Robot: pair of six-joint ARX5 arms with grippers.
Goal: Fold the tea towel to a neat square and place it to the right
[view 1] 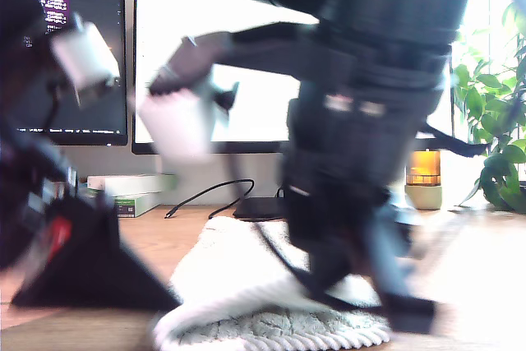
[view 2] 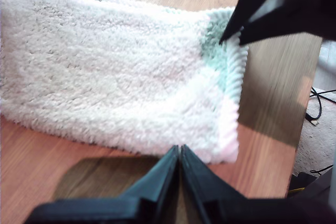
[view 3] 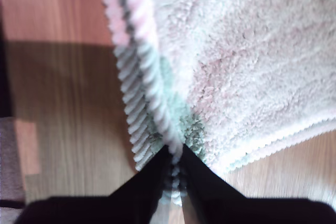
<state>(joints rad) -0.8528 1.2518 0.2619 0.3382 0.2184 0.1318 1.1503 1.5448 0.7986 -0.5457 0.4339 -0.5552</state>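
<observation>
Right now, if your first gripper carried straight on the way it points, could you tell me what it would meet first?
My first gripper, fingers shut and empty, points at the near edge of the tea towel. It would probably meet that fluffy edge first, though depth is hard to judge.

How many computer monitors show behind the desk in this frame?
2. A dark monitor with text at the exterior view's left, and a bright white monitor beside it, partly covered by a blurred arm. More could be hidden.
</observation>
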